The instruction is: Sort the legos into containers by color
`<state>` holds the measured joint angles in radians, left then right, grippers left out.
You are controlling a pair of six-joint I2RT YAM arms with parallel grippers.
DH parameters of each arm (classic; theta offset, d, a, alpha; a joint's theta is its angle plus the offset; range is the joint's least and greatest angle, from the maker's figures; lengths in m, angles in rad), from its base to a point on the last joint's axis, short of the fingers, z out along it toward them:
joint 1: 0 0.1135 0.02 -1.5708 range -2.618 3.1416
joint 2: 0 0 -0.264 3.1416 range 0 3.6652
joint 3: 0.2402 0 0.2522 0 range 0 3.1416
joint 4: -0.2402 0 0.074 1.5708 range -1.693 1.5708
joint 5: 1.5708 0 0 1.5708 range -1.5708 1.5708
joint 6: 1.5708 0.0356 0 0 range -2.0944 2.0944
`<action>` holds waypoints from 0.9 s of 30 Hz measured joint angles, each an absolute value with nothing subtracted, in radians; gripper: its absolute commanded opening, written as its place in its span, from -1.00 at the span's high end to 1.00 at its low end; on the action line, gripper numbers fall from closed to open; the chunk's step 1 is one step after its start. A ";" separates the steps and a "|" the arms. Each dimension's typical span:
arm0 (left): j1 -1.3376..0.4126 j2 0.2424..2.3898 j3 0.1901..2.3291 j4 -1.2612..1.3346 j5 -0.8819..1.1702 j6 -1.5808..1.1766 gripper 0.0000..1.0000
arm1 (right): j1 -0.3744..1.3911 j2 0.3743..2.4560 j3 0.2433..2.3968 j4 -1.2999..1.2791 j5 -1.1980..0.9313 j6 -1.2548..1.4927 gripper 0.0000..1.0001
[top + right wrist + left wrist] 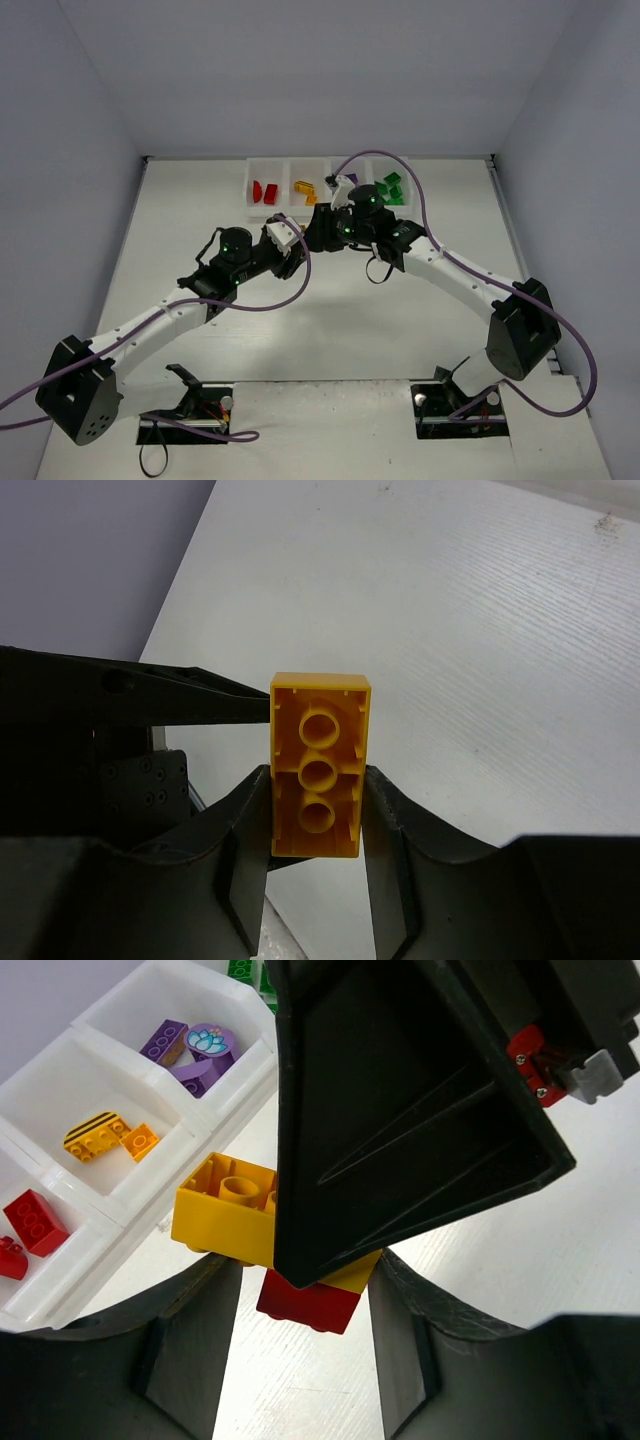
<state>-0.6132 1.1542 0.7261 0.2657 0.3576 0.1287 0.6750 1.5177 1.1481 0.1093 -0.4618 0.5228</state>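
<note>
My right gripper (318, 815) is shut on a yellow brick (320, 770), held above the table in front of the containers (325, 205). In the left wrist view the yellow brick (222, 1210) has a red brick (310, 1302) joined under it, and a right finger (400, 1110) covers part of it. My left gripper (305, 1285) straddles the red brick with narrow gaps on both sides. In the top view both grippers, left (300, 240) and right (322, 222), meet tip to tip; the bricks are hidden there.
The bins hold red bricks (265, 191), yellow-orange bricks (304, 189), purple pieces (349, 180) and green bricks (390, 188). The row of bins (150, 1195) lies just left of the held clump in the left wrist view. Purple cables loop over both arms.
</note>
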 measured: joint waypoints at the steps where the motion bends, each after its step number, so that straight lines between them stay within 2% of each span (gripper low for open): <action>1: -0.613 1.154 0.725 0.267 0.358 0.130 0.05 | 0.675 1.518 1.148 0.109 -0.462 0.521 1.00; 27: -0.613 1.173 0.721 0.258 0.344 0.236 -0.02 | 0.674 1.519 1.150 0.108 -0.488 0.520 1.00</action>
<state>-0.6132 1.1732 0.7212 0.2577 0.3435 0.2363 0.6743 1.5188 1.1500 0.1081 -0.4881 0.5198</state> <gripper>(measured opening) 0.507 0.333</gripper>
